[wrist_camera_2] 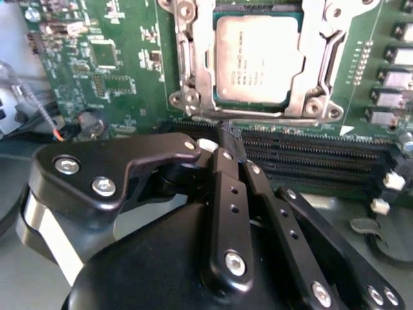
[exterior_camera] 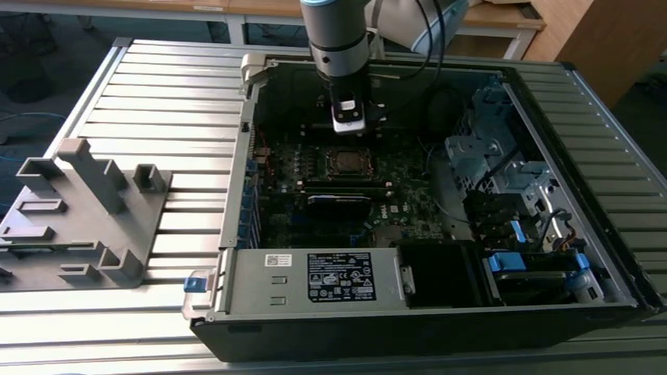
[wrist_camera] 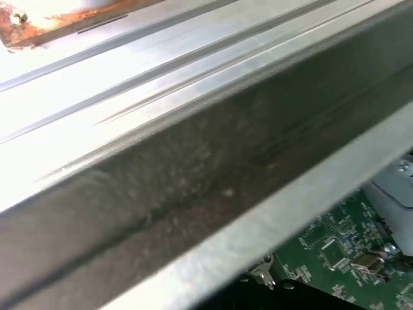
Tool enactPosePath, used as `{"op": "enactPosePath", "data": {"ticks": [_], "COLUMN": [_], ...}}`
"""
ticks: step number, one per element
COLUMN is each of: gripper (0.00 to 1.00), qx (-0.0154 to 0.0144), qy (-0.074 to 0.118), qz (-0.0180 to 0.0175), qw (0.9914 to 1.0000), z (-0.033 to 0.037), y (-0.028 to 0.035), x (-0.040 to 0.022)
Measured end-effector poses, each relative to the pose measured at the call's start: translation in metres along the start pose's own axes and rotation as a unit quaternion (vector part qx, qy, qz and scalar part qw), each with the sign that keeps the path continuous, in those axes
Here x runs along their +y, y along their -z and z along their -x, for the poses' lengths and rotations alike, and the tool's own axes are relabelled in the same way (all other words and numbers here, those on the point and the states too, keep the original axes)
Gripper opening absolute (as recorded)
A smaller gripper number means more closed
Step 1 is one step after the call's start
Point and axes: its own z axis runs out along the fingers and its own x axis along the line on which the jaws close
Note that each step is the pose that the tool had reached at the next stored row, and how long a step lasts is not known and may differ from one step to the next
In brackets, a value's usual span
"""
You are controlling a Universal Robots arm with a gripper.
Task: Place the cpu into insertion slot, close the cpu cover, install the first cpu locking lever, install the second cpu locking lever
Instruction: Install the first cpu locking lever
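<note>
open computer case [exterior_camera: 417,334], grey fixture [exterior_camera: 86,209]

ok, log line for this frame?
cpu: seated under cover | cpu cover: down flat over cpu | end effector: shut, tip beside cover edge, holding nothing visible

This looks like a robotics lab or workshop bench. A ribbed silver aluminium-profile table [exterior_camera: 156,86] carries an open black desktop computer case [exterior_camera: 417,336] lying on its side, green motherboard [exterior_camera: 411,183] exposed. A grey moulded plastic fixture [exterior_camera: 83,219] sits beside it, a grey-and-silver robot arm [exterior_camera: 336,39] reaches in, and light wooden desks [exterior_camera: 501,16] stand behind.
</note>
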Motion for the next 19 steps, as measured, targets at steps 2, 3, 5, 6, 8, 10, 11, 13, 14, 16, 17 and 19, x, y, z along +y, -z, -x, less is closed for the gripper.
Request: {"op": "enactPosePath", "data": {"ticks": [2, 3, 5, 6, 8, 10, 11, 13, 14, 16, 17, 19], "gripper": [0.11, 0.11, 0.11, 0.11, 0.11, 0.11, 0.11, 0.11, 0.11, 0.11, 0.11, 0.11], "qx": [0.0002, 0.0002, 0.0003, 0.0003, 0.0003, 0.0003, 0.0003, 0.0, -0.0012, -0.0009, -0.0003, -0.0004], "qy": [0.0, 0.0, 0.0, 0.0, 0.0, 0.0, 0.0, 0.0, 0.001, 0.003, 0.004, 0.006], "qz": [-0.0001, -0.0001, -0.0002, -0.0002, 0.0, -0.0001, -0.0002, -0.0024, -0.0064, -0.0177, -0.024, -0.0361], "qw": [1.0, 1.0, 1.0, 1.0, 1.0, 1.0, 1.0, 1.0, 0.99998, 0.99984, 0.9997, 0.99933], "z": [0.0008, 0.0012, 0.0018, 0.0018, 0.0018, 0.0019, 0.0019, 0.002, 0.002, 0.0024, 0.0027, 0.0029], "y": [0.0048, 0.0069, 0.0105, 0.011, 0.0109, 0.0111, 0.0111, 0.0112, 0.0113, 0.0111, 0.011, 0.0109], "x": [0.001, 0.0015, 0.0022, 0.0024, 0.0024, 0.0024, 0.0024, 0.0025, 0.0025, 0.0027, 0.0029, 0.003]}}
